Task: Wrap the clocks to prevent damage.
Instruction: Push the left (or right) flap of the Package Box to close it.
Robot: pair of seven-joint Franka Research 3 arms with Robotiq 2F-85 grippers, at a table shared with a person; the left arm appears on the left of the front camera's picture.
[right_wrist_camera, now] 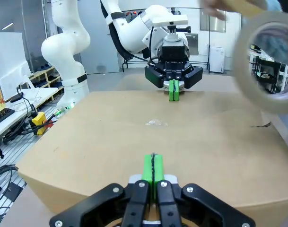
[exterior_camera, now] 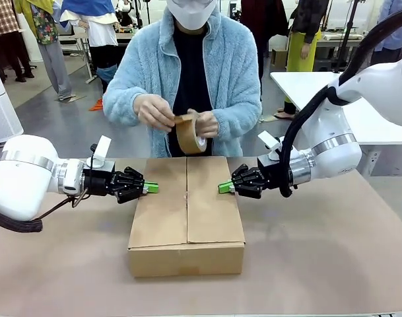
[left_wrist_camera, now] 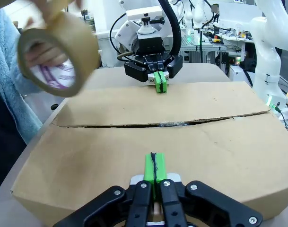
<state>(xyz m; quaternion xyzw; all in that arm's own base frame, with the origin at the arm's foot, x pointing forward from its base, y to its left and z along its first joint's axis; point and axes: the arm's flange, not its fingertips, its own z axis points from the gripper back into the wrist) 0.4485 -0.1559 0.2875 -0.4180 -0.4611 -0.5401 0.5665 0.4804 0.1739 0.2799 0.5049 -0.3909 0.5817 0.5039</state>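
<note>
At centre, cardboard box (exterior_camera: 186, 211): flaps down.
Our left gripper (exterior_camera: 152, 187), right gripper (exterior_camera: 223, 187): fingers together, flanking it.
Tape roll (exterior_camera: 186, 135): in person's hands (exterior_camera: 154, 111).

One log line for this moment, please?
left gripper: shut, at box edge | right gripper: shut, at box edge | hands: hold tape

Centre of frame: plain tan cardboard box (exterior_camera: 186, 218) on a duller brown table (exterior_camera: 333, 257). Upper centre: tan tape roll (exterior_camera: 186, 135), its white core printed in purple, before a pale blue fleece jacket (exterior_camera: 237, 72) over a black top (exterior_camera: 191, 72). Both the left gripper (exterior_camera: 151, 187) and right gripper (exterior_camera: 224, 187) are black with bright green pads (left_wrist_camera: 153, 165).
</note>
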